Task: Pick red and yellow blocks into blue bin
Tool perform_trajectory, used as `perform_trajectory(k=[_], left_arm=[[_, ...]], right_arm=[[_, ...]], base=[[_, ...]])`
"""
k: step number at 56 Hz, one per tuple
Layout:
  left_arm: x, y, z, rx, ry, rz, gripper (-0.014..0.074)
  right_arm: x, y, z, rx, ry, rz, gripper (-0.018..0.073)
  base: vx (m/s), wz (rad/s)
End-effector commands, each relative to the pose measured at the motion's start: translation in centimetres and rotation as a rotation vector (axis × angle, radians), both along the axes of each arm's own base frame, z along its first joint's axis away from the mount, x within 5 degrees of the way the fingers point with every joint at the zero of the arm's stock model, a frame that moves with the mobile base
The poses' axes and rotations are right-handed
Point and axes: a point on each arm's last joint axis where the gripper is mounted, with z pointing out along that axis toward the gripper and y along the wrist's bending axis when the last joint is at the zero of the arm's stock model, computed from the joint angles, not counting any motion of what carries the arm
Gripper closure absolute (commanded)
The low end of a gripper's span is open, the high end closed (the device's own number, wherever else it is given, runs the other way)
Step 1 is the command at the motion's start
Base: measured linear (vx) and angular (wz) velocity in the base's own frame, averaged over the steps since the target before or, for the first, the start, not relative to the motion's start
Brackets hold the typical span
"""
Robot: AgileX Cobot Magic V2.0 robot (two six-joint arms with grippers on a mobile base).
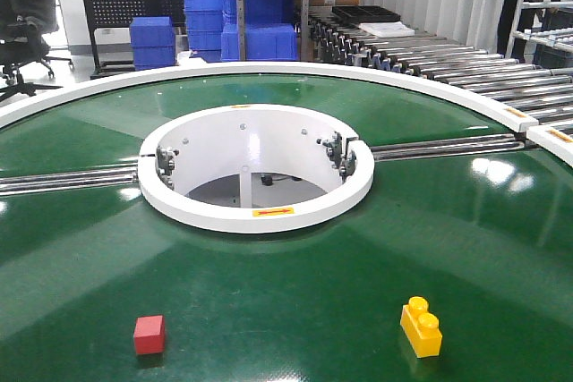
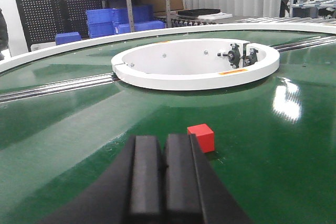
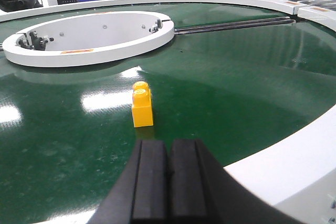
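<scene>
step: pre-grasp, nothing lifted off table (image 1: pixel 295 310)
left gripper (image 2: pixel 165 144): closed, empty; red cube (image 2: pixel 201 136) just ahead-right
right gripper (image 3: pixel 169 149): closed, empty; yellow brick (image 3: pixel 142 107) ahead-left
next: open jaws, advance

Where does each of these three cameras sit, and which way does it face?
Front view: raised at the near edge, looking across the green table to the white ring; no robot parts.
Left wrist: low behind the shut left gripper, facing the small matte red cube.
Right wrist: low behind the shut right gripper, facing the glossy yellow studded brick.
All show the ring.
</scene>
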Motion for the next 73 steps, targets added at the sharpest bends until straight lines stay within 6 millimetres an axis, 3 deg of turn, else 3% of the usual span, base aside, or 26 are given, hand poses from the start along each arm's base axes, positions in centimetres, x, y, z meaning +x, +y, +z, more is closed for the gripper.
perform_trajectory(k=[1,28,42,48,51,55,62,66,73], left_arm=[[-0.2,0.1,1.4,-0.021,-0.104,0.004,0.0603],[-0.2,0.1,1.4,-0.021,-0.104,0.004,0.0603],[-0.4,0.2,2.5,-0.037,-0.198,0.010,0.0603],[-0.7,0.4,3.7,-0.166,-0.316,0.008,0.0603],[-1.0,0.6,4.6,-0.327,-0.369,-0.006,0.0603],[-1.6,0.8,6.7,-0.426,-0.421,-0.029,0.0603],[-2.9,0.8,11.7,-0.362,-0.513,-0.034,0.0603],[-3.0,0.8,15.6,-0.288,-0.555,-0.018,0.0603],[-0.2,0.4,20.3,-0.171,-0.500,0.012,0.0603]], right_arm=[[0.0,0.1,0.6,-0.011,-0.087,0.007,0.0570],[0.0,0.1,0.6,-0.011,-0.088,0.007,0.0570],[0.0,0.3,1.7,0.000,-0.212,0.027,0.0570],[-0.5,0.5,4.2,0.016,-0.425,0.059,0.0570],[-0.9,0.5,5.5,0.019,-0.495,0.065,0.0570],[-1.7,0.4,8.5,0.022,-0.556,0.058,0.0570],[-2.6,0.1,13.6,-0.004,-0.543,0.029,0.0570],[-2.4,0.1,17.1,-0.060,-0.553,0.014,0.0570],[0.3,0.4,21.6,-0.159,-0.546,0.006,0.0570]], base=[[0.00,0.00],[0.00,0.00],[0.00,0.00],[0.00,0.00],[0.00,0.00],[0.00,0.00],[0.00,0.00],[0.00,0.00],[0.00,0.00]])
